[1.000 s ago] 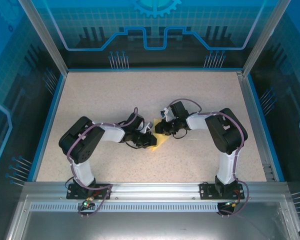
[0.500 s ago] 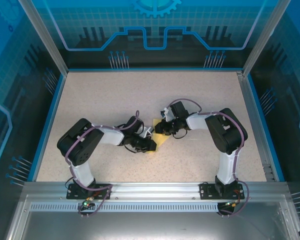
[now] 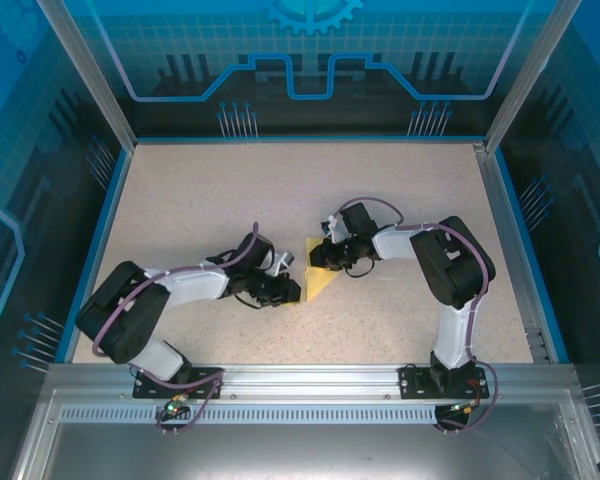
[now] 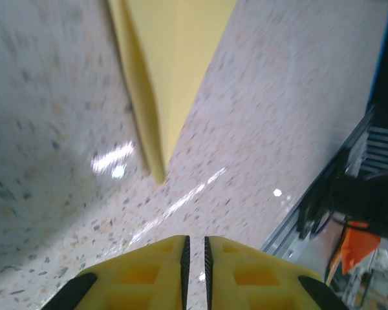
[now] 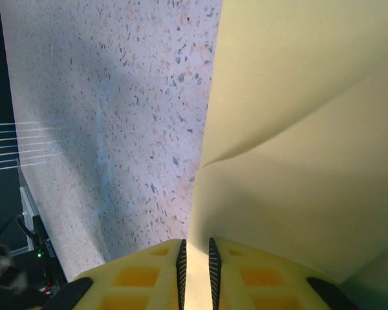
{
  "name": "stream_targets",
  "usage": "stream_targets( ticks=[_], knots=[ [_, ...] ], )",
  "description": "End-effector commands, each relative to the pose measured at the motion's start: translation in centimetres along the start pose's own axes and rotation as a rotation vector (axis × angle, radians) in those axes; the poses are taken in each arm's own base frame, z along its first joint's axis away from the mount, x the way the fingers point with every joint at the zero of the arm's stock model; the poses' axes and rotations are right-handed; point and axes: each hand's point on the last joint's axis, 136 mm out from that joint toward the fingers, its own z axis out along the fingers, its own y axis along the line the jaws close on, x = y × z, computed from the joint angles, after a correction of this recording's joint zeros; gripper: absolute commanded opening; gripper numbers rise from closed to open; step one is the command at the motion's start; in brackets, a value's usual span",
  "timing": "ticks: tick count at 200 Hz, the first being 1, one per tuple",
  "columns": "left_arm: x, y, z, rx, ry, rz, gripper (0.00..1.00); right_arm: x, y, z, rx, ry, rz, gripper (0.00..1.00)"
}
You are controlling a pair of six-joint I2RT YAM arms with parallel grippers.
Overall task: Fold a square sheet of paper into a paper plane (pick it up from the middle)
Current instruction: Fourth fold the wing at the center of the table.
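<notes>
- The right tool (image 5: 195, 250) is pressing on the folded paper (image 3: 321, 280) near its edge, mid-table (image 3: 400, 190).
- The left tool (image 4: 194, 248) is hovering closed and empty, just short of the paper's pointed tip.

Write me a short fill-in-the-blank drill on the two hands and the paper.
The right hand is pressing on the yellow ___.
The left hand is shut and holds ___.
The pointed tip of the paper faces the ___ hand.
Missing words: paper; nothing; left.
</notes>
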Motion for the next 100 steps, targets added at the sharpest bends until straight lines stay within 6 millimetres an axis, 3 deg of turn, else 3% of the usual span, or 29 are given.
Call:
stream_targets(
  ticks=[1, 55, 100],
  knots=[
    [-2.6, -1.1, -0.6, -0.004, -0.066, -0.021, 0.17, 4.7, -6.8, 1.0, 0.207, 0.112, 0.139, 0.21],
    [-4.6, -2.5, 3.1, 0.019, -0.039, -0.005, 0.18, 4.4, -6.6, 1.2, 0.191, 0.108, 0.146, 0.21],
    [-5.5, -0.4, 5.1, -0.076, -0.068, -0.024, 0.16, 4.5, -6.6, 1.3, 0.186, 0.110, 0.148, 0.21]
  ],
)
